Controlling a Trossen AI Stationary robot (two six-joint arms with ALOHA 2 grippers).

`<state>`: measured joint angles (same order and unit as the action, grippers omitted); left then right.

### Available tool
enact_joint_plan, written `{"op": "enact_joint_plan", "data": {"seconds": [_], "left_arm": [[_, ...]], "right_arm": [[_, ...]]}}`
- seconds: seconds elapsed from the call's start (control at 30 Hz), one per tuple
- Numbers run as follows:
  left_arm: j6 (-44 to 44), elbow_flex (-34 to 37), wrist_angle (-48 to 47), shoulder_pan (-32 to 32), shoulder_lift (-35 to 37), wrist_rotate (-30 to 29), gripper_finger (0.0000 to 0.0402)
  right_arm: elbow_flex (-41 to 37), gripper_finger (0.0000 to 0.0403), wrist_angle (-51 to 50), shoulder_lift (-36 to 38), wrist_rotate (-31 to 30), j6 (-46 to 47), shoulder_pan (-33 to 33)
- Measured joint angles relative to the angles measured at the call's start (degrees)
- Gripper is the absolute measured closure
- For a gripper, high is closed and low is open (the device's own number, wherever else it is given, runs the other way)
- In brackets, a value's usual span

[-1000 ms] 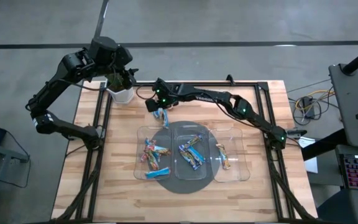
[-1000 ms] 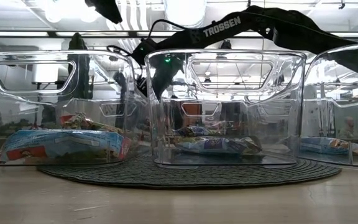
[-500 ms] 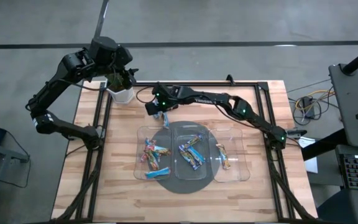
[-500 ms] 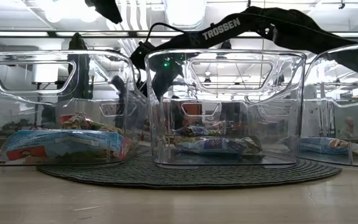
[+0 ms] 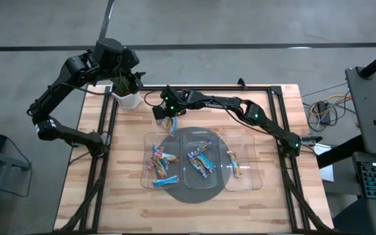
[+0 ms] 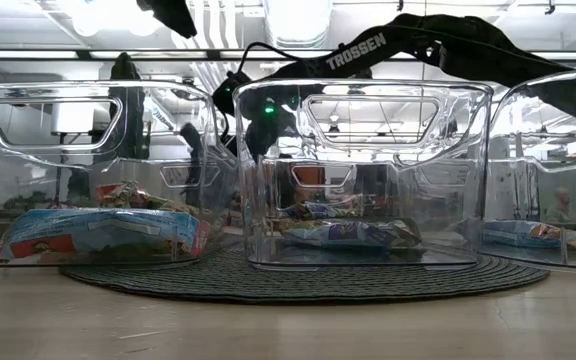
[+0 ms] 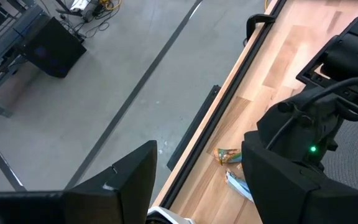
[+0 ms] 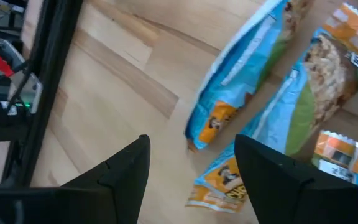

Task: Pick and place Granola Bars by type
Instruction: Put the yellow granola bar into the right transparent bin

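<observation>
Hovering over the far part of the wooden table [image 5: 116, 189], the right gripper [image 8: 191, 171] held its two dark fingers [image 8: 126, 174] apart and empty. Just ahead of those fingers lay a small cluster of loose granola bars [image 5: 170, 123]: a light blue bar [image 8: 244, 78] nearest, a blue-and-green bar [image 8: 303, 99] beside it, and an orange-labelled bar [image 8: 340, 155] touching that one. Nearer the camera stood three clear plastic trays [image 5: 247, 183] on a dark round mat [image 5: 191, 194], each already holding sorted bars [image 5: 200, 162].

The bars looked light, with thin, crinkly foil wrappers likely to be slick and to buckle. A grip across the narrow middle of the blue bar, fingers straddling its long sides, seemed safest; its crimped ends would probably fold.

The left gripper [image 7: 191, 186] waited open above a white plant pot at the table's far corner.
</observation>
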<state>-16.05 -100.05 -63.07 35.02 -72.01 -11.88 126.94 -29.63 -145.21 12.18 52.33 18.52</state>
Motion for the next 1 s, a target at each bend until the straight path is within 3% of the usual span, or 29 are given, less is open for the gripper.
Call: {"op": "enact_joint_plan", "data": {"seconds": [0.87,1.0], "left_arm": [[0.2,0.0,0.0,0.0,0.0,0.0,0.0186],[0.1,0.0,0.0,0.0,0.0,0.0,0.0186]], "right_arm": [[1.8,0.0180,-8.0,0.1,0.3,-2.5,0.0],[3.2,0.0180,-10.9,0.3,-2.1,-4.4,0.0]]}}
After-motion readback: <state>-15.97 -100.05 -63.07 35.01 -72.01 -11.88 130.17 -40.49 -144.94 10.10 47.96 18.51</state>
